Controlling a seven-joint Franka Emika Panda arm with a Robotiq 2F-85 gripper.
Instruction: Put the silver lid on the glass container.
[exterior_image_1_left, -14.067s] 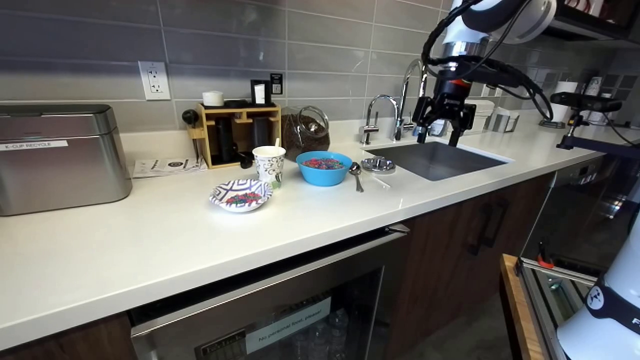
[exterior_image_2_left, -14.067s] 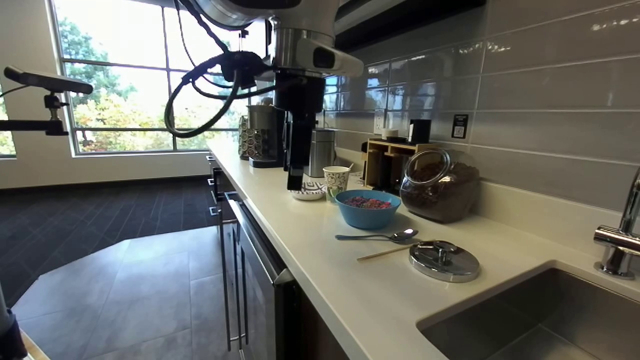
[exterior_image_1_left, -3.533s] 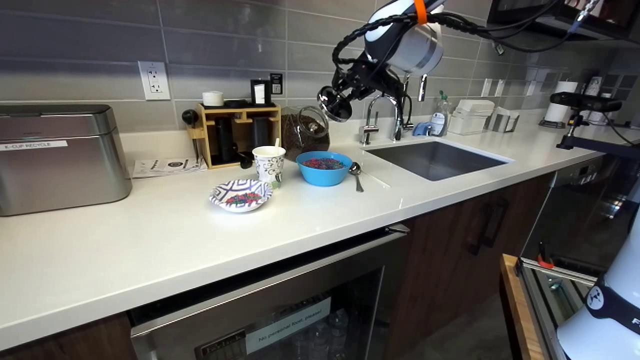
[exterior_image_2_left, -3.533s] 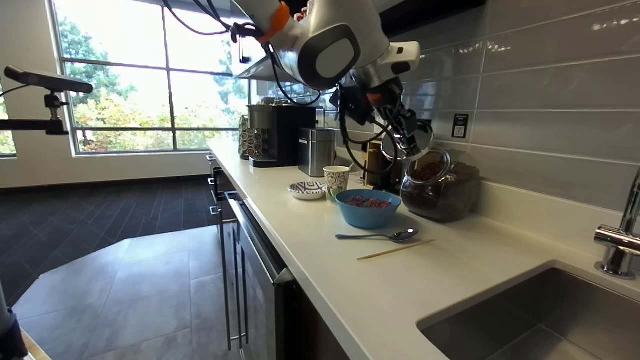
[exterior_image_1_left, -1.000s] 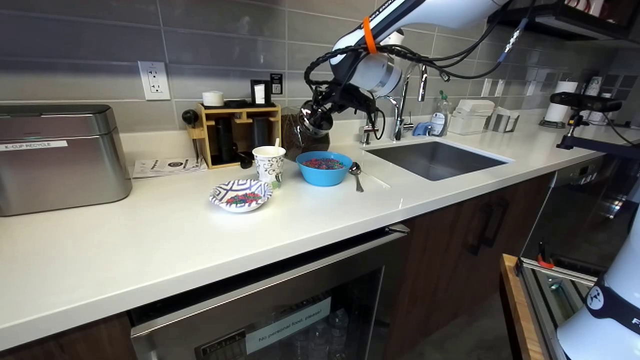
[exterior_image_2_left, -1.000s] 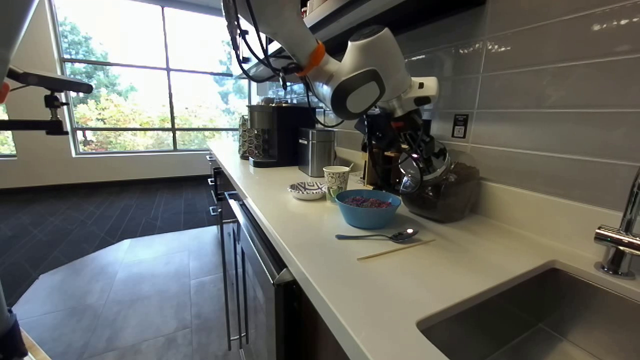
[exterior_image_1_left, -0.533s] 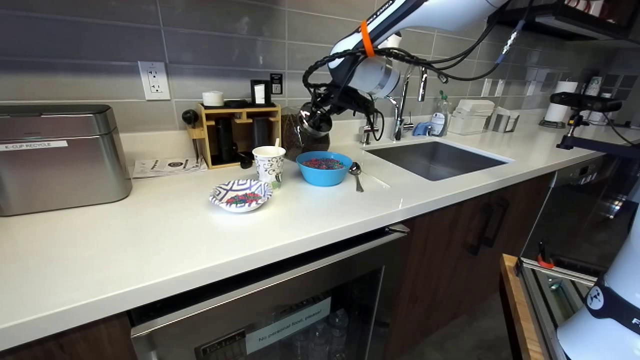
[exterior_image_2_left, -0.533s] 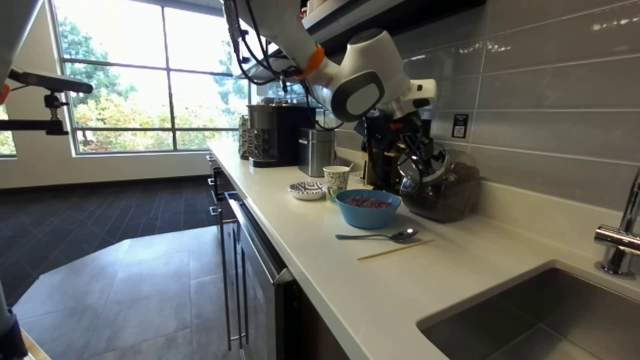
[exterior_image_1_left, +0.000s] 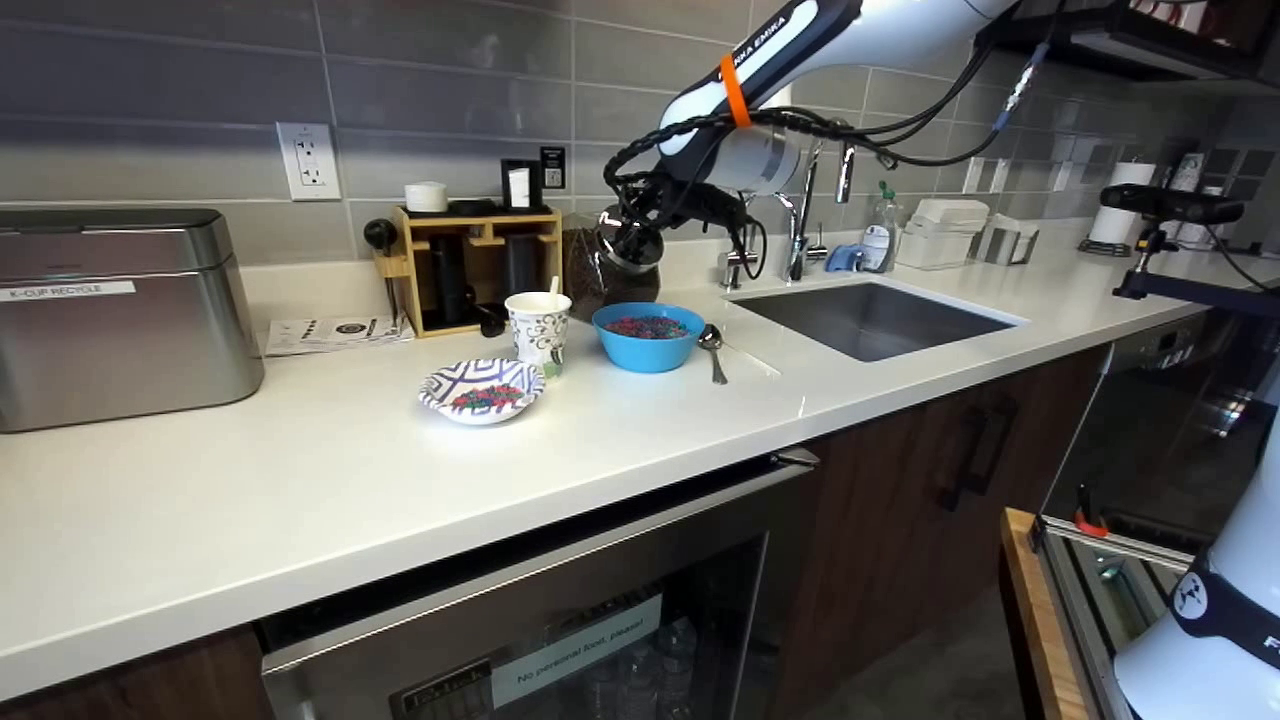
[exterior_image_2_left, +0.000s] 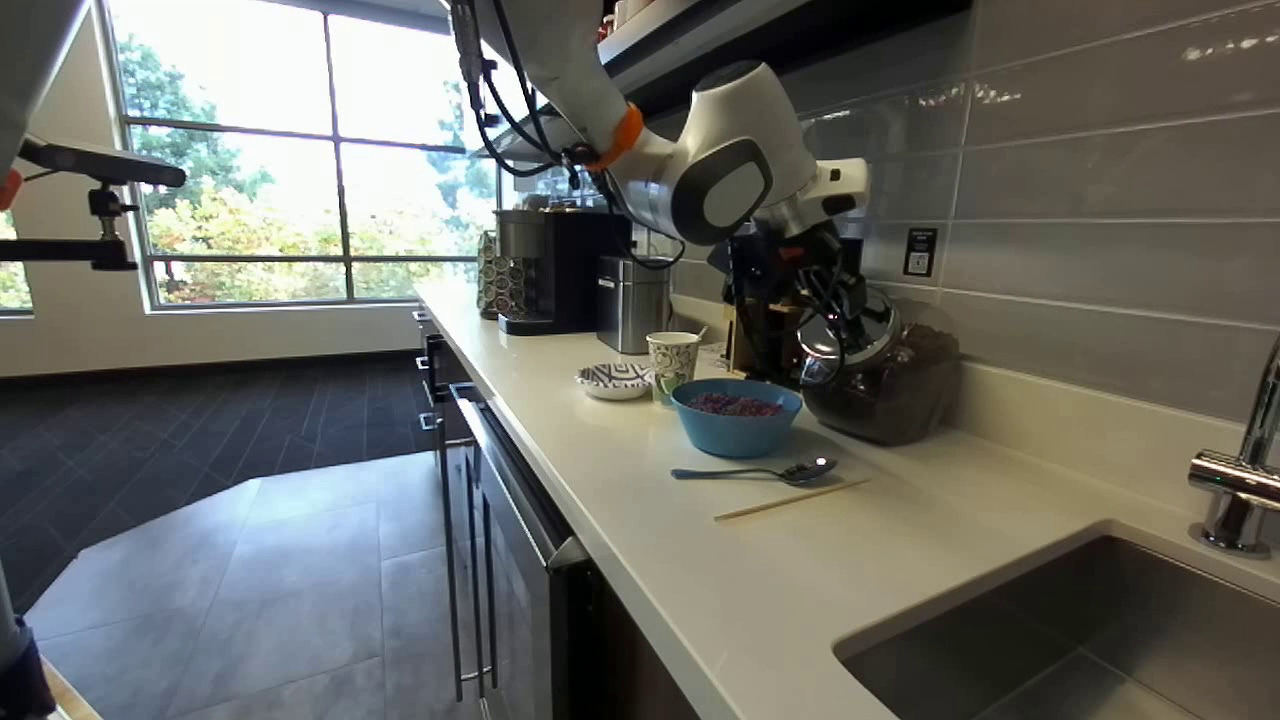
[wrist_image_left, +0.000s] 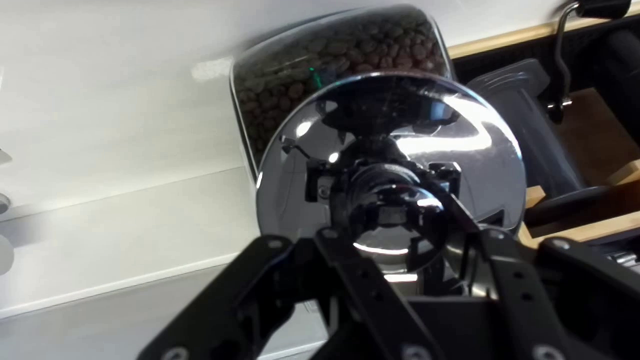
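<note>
My gripper is shut on the round knob of the silver lid, one finger on each side of it. The lid is tilted and lies against or just before the slanted mouth of the glass container, a clear jar full of dark brown beans. From the wrist the lid hides the mouth completely. In an exterior view a piece of the jar's ring-shaped rim shows beside the lid's edge. Whether the lid is seated or slightly apart, I cannot tell. The jar stands on the counter against the tiled wall.
Close before the jar is a blue bowl, with a spoon and thin stick near it. A paper cup, a patterned bowl and a wooden organizer stand to one side, the sink to another.
Long before, the lid lay on the counter by the sink. It was then gripped, lifted above the jar and lowered to its mouth. Over the last second the arm has barely moved.
</note>
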